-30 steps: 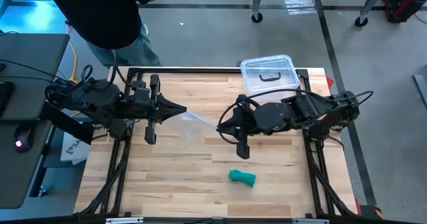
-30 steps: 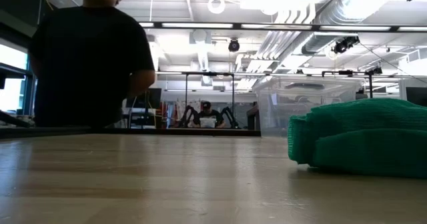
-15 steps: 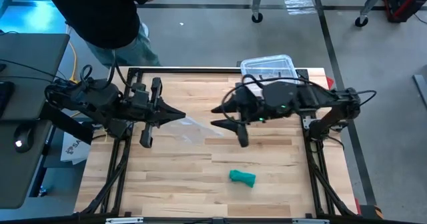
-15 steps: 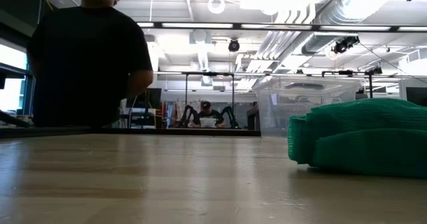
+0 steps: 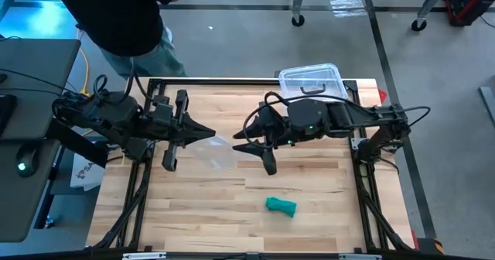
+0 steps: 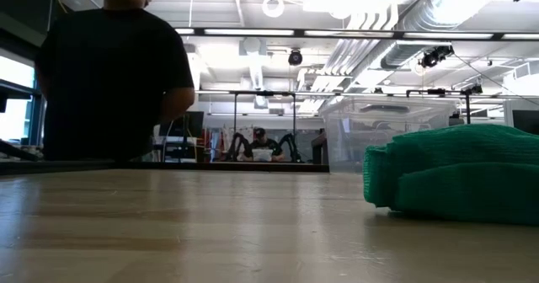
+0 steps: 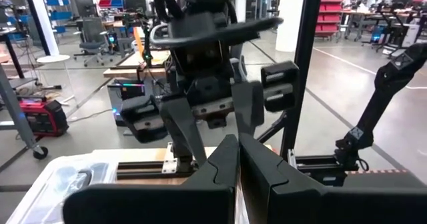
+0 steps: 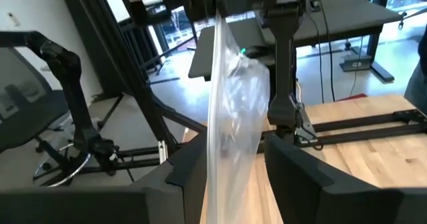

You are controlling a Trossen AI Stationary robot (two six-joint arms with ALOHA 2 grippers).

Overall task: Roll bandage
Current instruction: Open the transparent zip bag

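Observation:
The bandage is a small green roll (image 5: 281,206) lying on its side on the table's near part, right of the middle; it also shows large in the low view (image 6: 455,173). No gripper touches it. My left gripper (image 5: 213,128) is shut on a crinkly clear plastic bag (image 5: 226,141) over the table's middle. My right gripper (image 5: 240,137) is open just right of the left one. In the right wrist view the bag (image 8: 230,97) passes between its two fingers (image 8: 193,167); I cannot tell whether they touch it. My left gripper pinches the bag's left end (image 5: 217,131) between its two shut fingers. The fingers lie level and come from the table's left. The bag runs slack from them toward my right gripper; the left wrist view does not show the place of contact.
A clear plastic box with a black handle (image 5: 312,86) stands at the table's far edge, right of the middle. A person in black (image 5: 124,20) stands beyond the far left corner, also in the low view (image 6: 109,81). Bare wood shows on the near left (image 5: 186,206).
My right gripper has opened and gone toward the table's left, along the bag toward my left gripper. The bag, stretched between the two grippers a second ago, now hangs slack. The green roll has stayed where it was.

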